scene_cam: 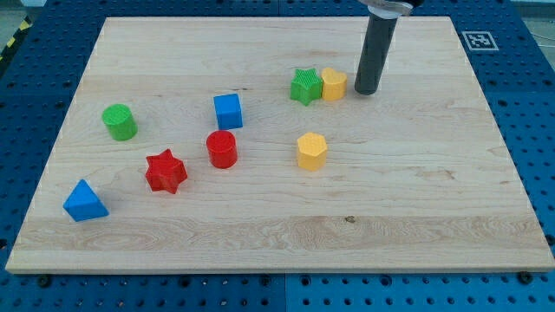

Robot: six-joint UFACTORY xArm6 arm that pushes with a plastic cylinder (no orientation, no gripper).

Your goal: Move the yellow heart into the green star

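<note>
Camera view: my tip (365, 89) beside yellow heart (334, 84), which touches green star (305, 87).

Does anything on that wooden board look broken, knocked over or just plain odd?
Nothing stands out. The wooden board looks intact and the blocks sit flat, scattered loosely. The yellow heart is pressed against the green star, which fits the task rather than an accident. My tip rests just to the view's right of the heart.
</note>
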